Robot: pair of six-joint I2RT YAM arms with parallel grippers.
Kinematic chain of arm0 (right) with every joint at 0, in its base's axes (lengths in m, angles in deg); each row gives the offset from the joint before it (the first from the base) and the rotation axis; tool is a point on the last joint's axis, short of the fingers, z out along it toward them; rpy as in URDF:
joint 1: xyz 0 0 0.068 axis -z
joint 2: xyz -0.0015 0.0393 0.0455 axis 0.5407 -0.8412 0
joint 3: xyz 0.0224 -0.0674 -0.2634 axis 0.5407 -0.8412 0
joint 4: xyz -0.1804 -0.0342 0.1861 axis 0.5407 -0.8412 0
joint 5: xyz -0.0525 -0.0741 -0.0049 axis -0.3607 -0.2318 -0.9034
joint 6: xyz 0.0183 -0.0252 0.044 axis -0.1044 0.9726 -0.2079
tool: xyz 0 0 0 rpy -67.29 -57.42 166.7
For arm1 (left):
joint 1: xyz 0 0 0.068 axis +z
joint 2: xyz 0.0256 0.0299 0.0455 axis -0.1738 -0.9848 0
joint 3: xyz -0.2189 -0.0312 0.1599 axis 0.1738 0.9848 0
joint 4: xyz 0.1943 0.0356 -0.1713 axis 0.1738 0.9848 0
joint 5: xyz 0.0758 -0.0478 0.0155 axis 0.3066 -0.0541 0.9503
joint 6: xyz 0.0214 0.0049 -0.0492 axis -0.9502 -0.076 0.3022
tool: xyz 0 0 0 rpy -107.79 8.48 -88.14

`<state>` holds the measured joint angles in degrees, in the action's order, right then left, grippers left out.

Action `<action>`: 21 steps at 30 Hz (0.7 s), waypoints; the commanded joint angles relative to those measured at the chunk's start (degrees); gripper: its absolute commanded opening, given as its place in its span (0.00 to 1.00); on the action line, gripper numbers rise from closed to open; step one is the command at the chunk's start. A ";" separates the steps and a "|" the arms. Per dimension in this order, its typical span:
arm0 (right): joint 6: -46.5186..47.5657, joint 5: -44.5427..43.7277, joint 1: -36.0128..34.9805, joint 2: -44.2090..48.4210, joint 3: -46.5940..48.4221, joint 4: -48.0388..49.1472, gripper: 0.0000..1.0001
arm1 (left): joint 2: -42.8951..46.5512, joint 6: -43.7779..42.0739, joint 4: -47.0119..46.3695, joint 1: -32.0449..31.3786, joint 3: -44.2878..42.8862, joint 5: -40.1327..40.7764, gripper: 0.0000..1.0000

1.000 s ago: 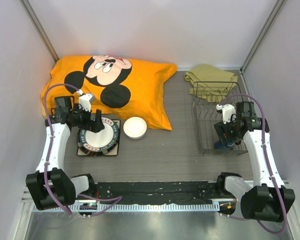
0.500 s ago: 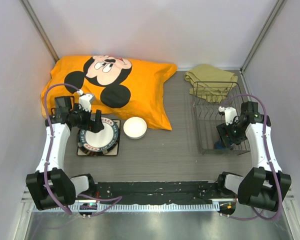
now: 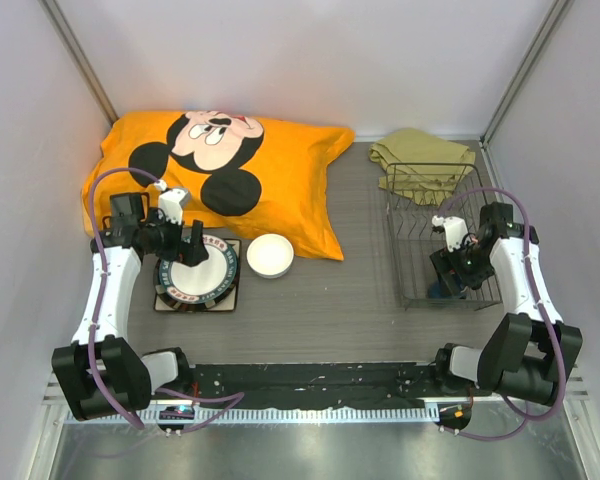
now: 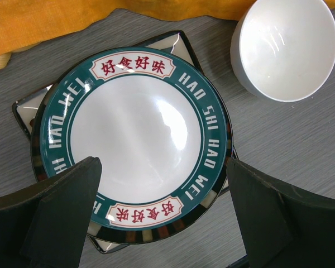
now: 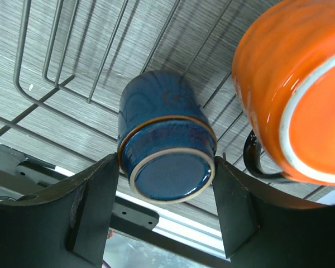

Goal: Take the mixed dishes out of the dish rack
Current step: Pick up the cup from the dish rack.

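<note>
Grey wood-grain laminate covers the table (image 3: 330,300), boxed in by plain white walls. An orange cartoon-mouse pillow (image 3: 230,170) lies across the far left.

The left arm rises from its base, elbow bent and wrist turned downward. The left gripper (image 3: 185,245) hangs over a stack of plates with its fingers spread wide, holding nothing. On top lies the white plate with dark patterned rim (image 4: 134,134), glossy, with a teal band carrying red characters and white lettering. Under it shows the edge of the round brown dark-rimmed plate (image 4: 131,239). Beneath both, the corners of a square plate (image 4: 176,43) jut out. A smooth white bowl (image 3: 270,255) stands upright just right of the stack, near the pillow's edge.

At far right sits the dish rack (image 3: 405,235), thin dark wire, with an olive folded cloth (image 3: 420,160) at its far end. The right arm bends inward and the right gripper (image 5: 164,195) dips into the rack's near end. Its fingers are partly open on either side of the small dark-blue cup (image 5: 164,139), which lies on its side on the wires, base toward the wrist camera. A glossy orange mug (image 5: 290,84) lies just beside it in the rack.
</note>
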<state>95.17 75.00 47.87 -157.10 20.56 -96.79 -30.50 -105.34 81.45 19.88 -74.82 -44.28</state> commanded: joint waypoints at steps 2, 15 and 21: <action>2.80 3.40 0.16 -2.20 -0.06 0.39 0.70 | 0.27 -0.20 -1.48 -0.11 -0.08 -0.02 1.00; 7.28 4.72 0.16 -4.06 0.12 -0.31 0.71 | 0.18 -0.20 -1.56 -0.11 -0.17 -0.02 1.00; 10.88 6.03 0.16 -4.06 0.29 -3.11 0.72 | 0.00 -0.29 -1.56 -0.11 -0.17 -0.02 1.00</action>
<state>102.52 76.77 48.24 -159.75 20.98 -96.24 -30.50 -105.34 81.45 19.88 -74.82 -44.28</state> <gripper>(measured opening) 0.721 0.996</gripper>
